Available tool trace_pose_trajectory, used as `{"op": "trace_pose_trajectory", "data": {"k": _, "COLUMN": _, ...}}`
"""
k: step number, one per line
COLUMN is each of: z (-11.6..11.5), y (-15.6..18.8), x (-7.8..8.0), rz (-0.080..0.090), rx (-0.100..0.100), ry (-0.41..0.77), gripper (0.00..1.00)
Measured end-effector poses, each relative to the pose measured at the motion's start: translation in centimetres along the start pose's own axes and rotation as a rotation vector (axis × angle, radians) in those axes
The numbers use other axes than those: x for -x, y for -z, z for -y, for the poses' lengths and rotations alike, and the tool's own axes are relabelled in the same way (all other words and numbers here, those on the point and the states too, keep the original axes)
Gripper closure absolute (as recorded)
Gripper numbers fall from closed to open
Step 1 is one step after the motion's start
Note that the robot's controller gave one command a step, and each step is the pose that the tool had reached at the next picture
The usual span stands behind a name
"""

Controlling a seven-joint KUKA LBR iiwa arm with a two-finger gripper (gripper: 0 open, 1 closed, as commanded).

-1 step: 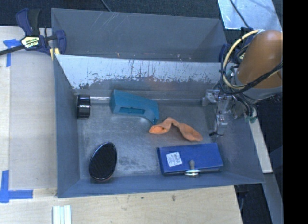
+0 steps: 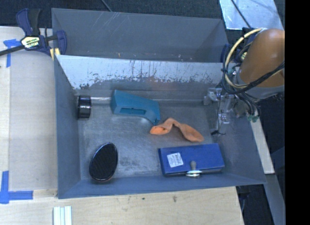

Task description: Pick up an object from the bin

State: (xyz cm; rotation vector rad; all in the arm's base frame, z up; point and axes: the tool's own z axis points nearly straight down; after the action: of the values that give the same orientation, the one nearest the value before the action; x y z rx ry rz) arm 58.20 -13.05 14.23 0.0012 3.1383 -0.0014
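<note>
Bin of grey sheet metal [image 2: 145, 40] takes up most of the frame, and the arm with its orange cover [image 2: 259, 57] leans in at the right edge.

Of the loose things, the flat blue rectangular case with a white label and a metal latch [image 2: 191, 160] lies at lower right of centre. Next comes the teal plastic handle-shaped housing [image 2: 133, 105], at upper centre along the back wall. The crumpled orange cloth [image 2: 177, 128] sits between those two, apart from the case and just beside the housing's lower end. The black oval pad [image 2: 103, 161] lies at lower left, and the small black cylinder [image 2: 84, 107] at upper left.

The hand [image 2: 216, 131] hangs low by the right wall, over bare floor, near the cloth's right end and the case's upper right corner. We cannot tell how far open it is, and we see nothing in its hold.

We judge the cloth the likeliest pick. It looks light, soft and limp, so it should bunch rather than slip. We would pinch it at the raised fold in the middle.
</note>
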Motion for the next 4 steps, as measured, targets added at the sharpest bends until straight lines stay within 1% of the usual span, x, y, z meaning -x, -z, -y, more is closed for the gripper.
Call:
{"op": "trace_pose_trajectory", "data": {"k": 1, "z": -3.4, "y": -5.3, "x": 2.0, "rz": 0.006, "rx": -0.001, "ry": -0.008, "gripper": 0.0}}
{"op": "trace_pose_trajectory", "data": {"k": 2, "z": -5.2, "y": -7.5, "x": 1.3, "rz": -0.005, "rx": 0.001, "ry": -0.125, "gripper": 0.0}}
{"op": "trace_pose_trajectory", "data": {"k": 3, "z": -6.8, "y": -7.2, "x": 1.0, "rz": -0.001, "rx": 0.0, "ry": -0.082, "gripper": 1.0}}
{"op": "trace_pose_trajectory", "data": {"k": 4, "z": -6.8, "y": -7.2, "x": 1.0, "rz": -0.001, "rx": 0.0, "ry": -0.082, "gripper": 1.0}}
